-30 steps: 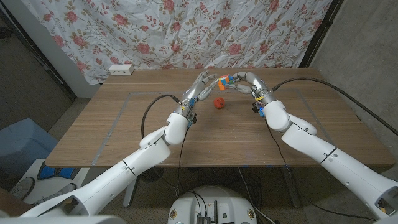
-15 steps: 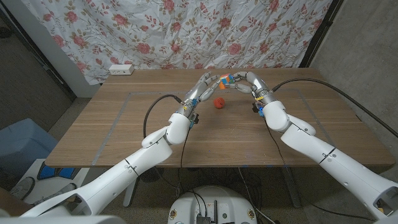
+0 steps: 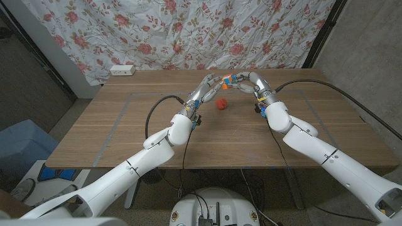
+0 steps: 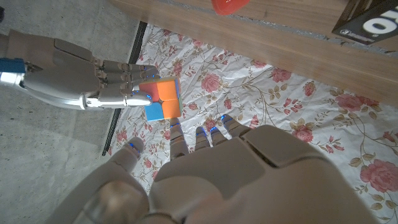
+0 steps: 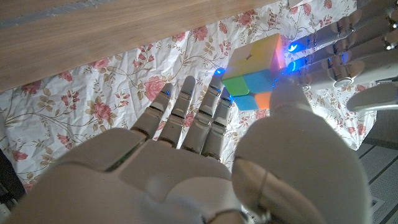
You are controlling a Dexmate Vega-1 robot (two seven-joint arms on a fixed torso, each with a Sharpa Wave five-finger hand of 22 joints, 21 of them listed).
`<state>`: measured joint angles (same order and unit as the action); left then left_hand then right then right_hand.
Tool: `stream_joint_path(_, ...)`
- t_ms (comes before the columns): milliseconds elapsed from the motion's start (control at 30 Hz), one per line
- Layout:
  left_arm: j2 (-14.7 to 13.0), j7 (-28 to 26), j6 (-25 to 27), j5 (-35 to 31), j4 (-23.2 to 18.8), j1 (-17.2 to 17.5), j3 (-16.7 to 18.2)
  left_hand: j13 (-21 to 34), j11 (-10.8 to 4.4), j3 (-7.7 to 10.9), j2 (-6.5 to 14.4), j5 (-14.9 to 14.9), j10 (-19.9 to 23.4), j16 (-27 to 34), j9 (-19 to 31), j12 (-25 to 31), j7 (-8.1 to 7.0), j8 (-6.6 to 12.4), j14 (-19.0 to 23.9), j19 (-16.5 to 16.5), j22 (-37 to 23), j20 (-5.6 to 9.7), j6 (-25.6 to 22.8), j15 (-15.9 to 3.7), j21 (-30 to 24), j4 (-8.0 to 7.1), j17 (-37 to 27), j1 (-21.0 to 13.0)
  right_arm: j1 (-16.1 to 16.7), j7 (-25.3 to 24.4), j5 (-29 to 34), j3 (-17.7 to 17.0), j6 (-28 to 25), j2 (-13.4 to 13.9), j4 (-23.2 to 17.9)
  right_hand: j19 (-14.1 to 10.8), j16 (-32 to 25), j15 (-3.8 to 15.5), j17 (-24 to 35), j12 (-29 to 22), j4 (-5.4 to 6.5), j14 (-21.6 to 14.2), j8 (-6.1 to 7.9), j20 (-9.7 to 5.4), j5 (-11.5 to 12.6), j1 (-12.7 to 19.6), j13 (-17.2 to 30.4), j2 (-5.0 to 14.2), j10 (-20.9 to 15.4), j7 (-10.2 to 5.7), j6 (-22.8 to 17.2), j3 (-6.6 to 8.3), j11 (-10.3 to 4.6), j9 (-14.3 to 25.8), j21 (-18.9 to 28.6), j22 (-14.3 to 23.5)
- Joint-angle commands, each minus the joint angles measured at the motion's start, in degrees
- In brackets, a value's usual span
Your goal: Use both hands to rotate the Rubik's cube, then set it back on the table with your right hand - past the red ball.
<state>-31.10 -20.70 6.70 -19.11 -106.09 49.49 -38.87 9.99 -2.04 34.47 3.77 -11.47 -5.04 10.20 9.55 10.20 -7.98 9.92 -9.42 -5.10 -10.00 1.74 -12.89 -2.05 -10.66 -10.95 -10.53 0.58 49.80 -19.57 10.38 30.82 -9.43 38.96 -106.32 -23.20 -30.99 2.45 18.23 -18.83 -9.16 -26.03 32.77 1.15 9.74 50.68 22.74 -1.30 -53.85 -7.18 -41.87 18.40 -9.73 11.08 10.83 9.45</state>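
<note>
The Rubik's cube (image 3: 227, 80) hangs in the air over the far middle of the table, past the red ball (image 3: 221, 104), which lies on the wood just nearer to me. My right hand (image 3: 256, 85) pinches the cube (image 5: 255, 78) between thumb and fingertips. In the left wrist view the cube (image 4: 161, 99) shows orange and blue faces in those fingertips. My left hand (image 3: 200, 93) is raised on the cube's other side, fingers spread and pointing at it, with nothing in its grasp. I cannot tell whether its fingertips (image 4: 176, 129) touch the cube.
The wooden table (image 3: 125, 138) carries faint taped lines. A white power strip (image 3: 122, 69) lies at its far left edge. A floral curtain (image 3: 157, 31) hangs behind. A blue bin (image 3: 19, 144) stands on the floor to the left.
</note>
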Motion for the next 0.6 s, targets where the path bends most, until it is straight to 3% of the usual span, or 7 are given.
stream_joint_path(33, -0.07, 0.44, -0.23, 0.50, 0.10, -0.29, 0.00, 0.11, 0.07, -0.35, 5.08, -0.63, -0.61, 0.24, 0.21, 0.50, 0.34, 0.18, -2.54, -0.49, -0.25, 0.60, -0.17, -1.73, -0.20, 0.06, -0.16, 0.32, 0.40, -1.19, 0.24, -0.18, 0.06, -0.32, 0.08, -0.58, -0.30, 7.86, 0.08, -0.35, 0.01, -0.45, 0.51, 0.19, 0.39, 2.74, 0.29, 2.75, -3.51, -5.48, -6.33, -0.11, -2.90, 0.18, 0.21, 0.23)
stream_joint_path(600, 0.04, 1.09, -1.03, 1.53, 0.37, -0.44, -0.04, 0.10, 0.24, -0.58, 5.21, -0.73, -0.54, 0.35, 0.20, 0.65, 0.68, 0.39, -2.35, -0.47, -0.21, 0.51, -0.81, -1.71, -0.35, 0.23, -0.06, 0.16, 0.81, -2.97, 0.66, -0.12, 1.08, -1.28, 0.52, -1.16, -0.68, 8.02, 0.16, -0.32, -0.05, -1.12, 0.55, -0.05, 0.36, 3.27, 0.45, 3.09, -4.25, -5.49, -7.17, -0.15, -2.91, 0.18, 0.33, 0.24)
